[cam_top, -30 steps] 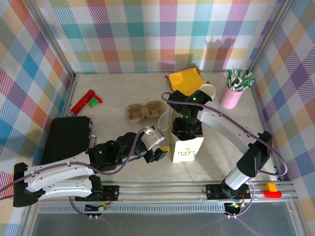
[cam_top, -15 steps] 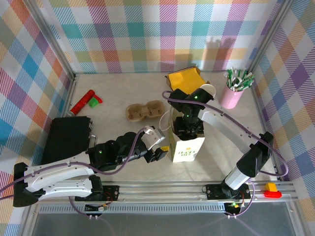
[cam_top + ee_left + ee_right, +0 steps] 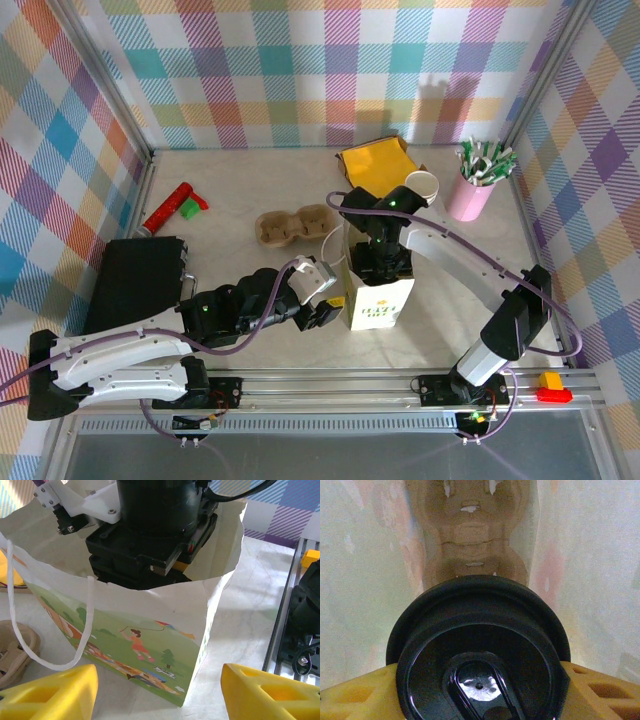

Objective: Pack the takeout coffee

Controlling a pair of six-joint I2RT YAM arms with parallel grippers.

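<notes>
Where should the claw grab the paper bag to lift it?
Probably the white cord handle, coming from the left claw's side. It hangs as a loose loop down the bag's near face and is thin enough to pinch. The right arm fills the bag's open top, so a grab from above looks blocked.

top: high, behind, looking down on whole counter [image 3: 240,185] | left wrist: low, close beside bag [image 3: 150,625] | right wrist: inside bag, facing down | shared: bag
</notes>
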